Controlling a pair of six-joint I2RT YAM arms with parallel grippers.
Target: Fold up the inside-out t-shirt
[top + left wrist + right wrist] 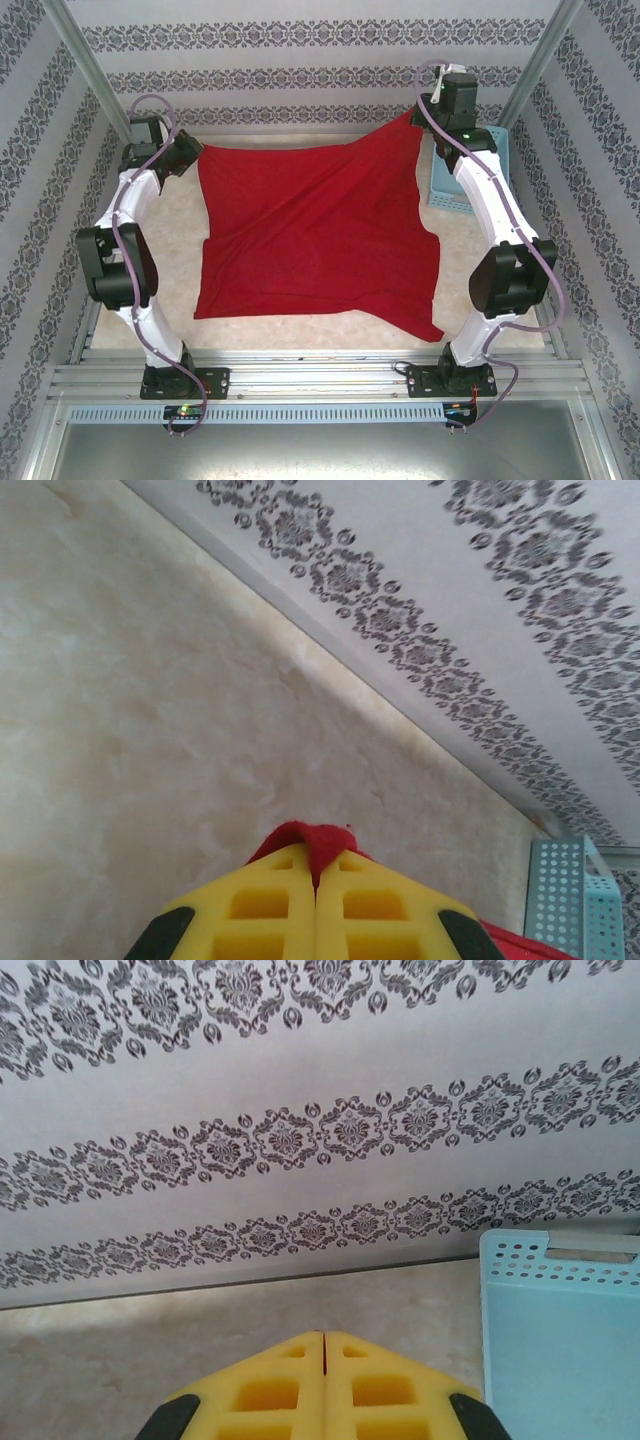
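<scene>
Top external view: creased plain red cloth t-shirt (pixel 310 235) spread over the pale worktop (pixel 170 300), far corners clamped by left pincer (pixel 316 865) and right pincer (pixel 323 1340), beside a light blue perforated plastic basket (pixel 490 150).

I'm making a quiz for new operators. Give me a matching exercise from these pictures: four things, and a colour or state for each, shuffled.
Things:
1 t-shirt
2 basket
3 left gripper
4 table

Colours or states:
A light blue, perforated
B pale, marbled
C shut on a corner of cloth
D red, spread out

Pairs: 1-D; 2-A; 3-C; 4-B
</scene>
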